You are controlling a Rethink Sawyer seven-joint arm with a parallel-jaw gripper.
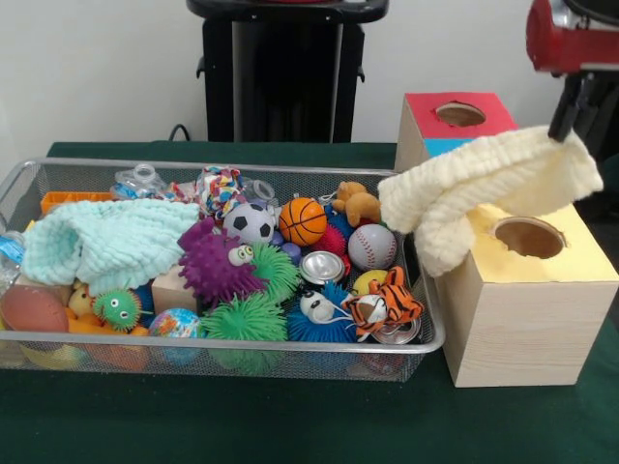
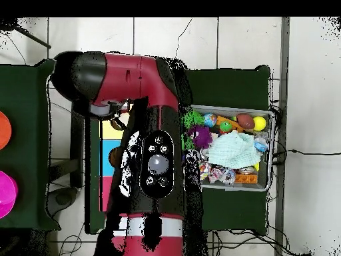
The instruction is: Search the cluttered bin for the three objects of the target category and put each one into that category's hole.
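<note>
Cream cloth held over the yellow box, beside the crowded bin.
The gripper (image 1: 564,124) pinches 1 cream cloth (image 1: 484,188), draped just beside the yellow box's hole (image 1: 528,236). A mint cloth (image 1: 106,242) lies in the wire bin (image 1: 430,333) among balls. Overhead, the arm (image 2: 150,127) hides the boxes, seemingly the held cloth too.

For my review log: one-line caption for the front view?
Tool holding a cream cloth above the yellow-topped wooden box, beside the toy-filled wire bin.

gripper (image 1: 566,124) holds a cream cloth (image 1: 484,188) above the yellow box (image 1: 542,290), beside the bin (image 1: 426,333).
</note>
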